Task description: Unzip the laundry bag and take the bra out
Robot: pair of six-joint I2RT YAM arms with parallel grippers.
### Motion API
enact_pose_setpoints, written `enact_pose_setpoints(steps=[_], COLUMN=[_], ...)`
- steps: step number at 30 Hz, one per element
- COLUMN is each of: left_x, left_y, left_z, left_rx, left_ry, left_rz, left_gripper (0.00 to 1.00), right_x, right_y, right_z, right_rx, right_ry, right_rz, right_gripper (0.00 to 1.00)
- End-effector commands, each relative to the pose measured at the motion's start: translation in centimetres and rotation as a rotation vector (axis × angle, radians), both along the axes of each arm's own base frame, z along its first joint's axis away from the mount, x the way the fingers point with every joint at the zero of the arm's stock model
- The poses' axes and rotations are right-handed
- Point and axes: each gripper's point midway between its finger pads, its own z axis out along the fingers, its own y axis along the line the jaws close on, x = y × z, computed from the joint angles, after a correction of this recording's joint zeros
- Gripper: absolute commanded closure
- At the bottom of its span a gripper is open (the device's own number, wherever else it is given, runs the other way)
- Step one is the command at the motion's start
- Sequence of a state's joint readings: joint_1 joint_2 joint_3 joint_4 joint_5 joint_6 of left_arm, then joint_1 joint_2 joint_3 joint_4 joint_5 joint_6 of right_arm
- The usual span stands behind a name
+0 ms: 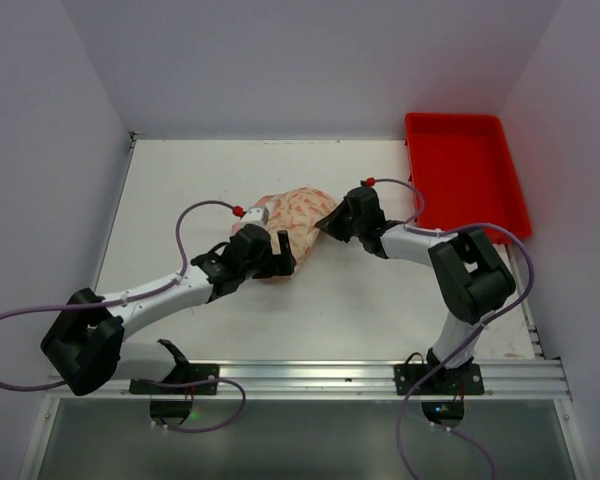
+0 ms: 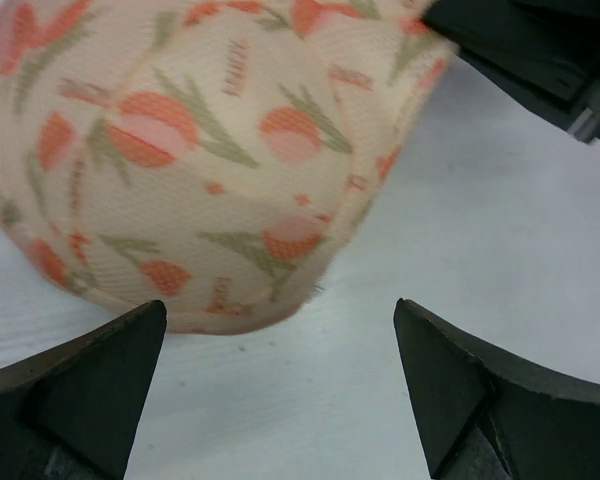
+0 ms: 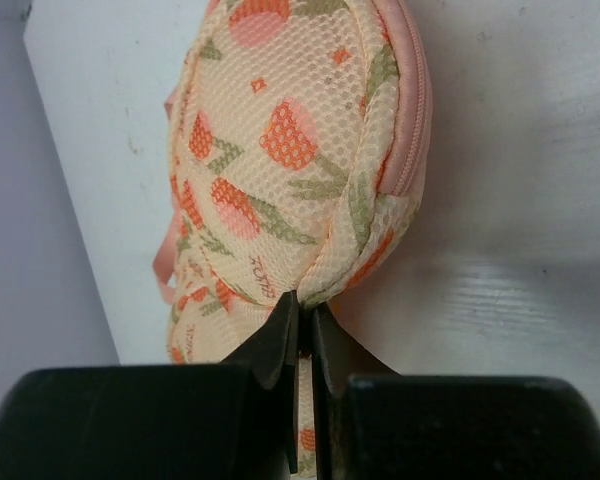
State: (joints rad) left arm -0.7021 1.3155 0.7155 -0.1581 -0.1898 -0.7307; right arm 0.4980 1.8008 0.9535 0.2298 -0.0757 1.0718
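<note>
The laundry bag is a cream-peach padded pouch with orange-pink print, lying mid-table. My right gripper is shut on a fold of its mesh fabric at the right end; in the right wrist view the gripper pinches the bag along a seam, and pink trim runs down its right side. My left gripper is open at the bag's near-left end; in the left wrist view its gripper frames bare table just below the bag. The bra is hidden.
A red tray stands at the back right of the white table. Grey walls enclose the table on three sides. The right gripper's black body shows at the top right of the left wrist view.
</note>
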Motion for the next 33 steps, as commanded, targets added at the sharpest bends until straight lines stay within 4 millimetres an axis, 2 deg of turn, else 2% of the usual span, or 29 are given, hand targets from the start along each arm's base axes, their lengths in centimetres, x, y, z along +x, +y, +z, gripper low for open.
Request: enact_pose_setpoints(steps=[1,4,5,12,14,19,27,33], left_x=[-2.1,-2.9,-3.1,-3.4,-3.4,-3.4,-2.0,-1.7], left_y=[-2.2,-2.1,-2.3,-4.5,-4.5,-3.8,-3.4,-4.0], left_z=[0.2,-1.5,-2.1,-3.0,-3.6,-5.3,-5.4,-5.3], left_rx=[-0.067,-0.037,-0.025,-0.026,-0.022,-0.017,-0.039,-0.113], left_ry=[0.016,0.053,0.059,0.066,0.071,0.083,0.019,0.001], left_rz=[0.053,0.091,0.099,0.115,0.128,0.207,0.279,0.293], left_gripper=[0.00,0.02,0.06,0.18,0.26,0.36,0.51,0.68], right_x=[0.0,-0.3,-0.4,-1.0,-1.2,-1.3,-2.1,-2.8], right_y=[-0.1,0.0,0.0,0.0,-0.1,0.1,-0.2,0.0], right_z=[2.9,3.3,3.3,3.5,3.4,2.9,2.1,1.7], right_rx=[0.049,0.059,0.062,0.060,0.056,0.053,0.063,0.093], right_ry=[-0.035,-0.026,-0.019,-0.005,-0.005,0.010,0.031,0.057], right_rz=[-0.056,-0.059,-0.063,-0.078,-0.083,-0.071,-0.074,-0.068], right_gripper=[1.00,1.00,1.00,1.00,1.00,1.00,1.00,1.00])
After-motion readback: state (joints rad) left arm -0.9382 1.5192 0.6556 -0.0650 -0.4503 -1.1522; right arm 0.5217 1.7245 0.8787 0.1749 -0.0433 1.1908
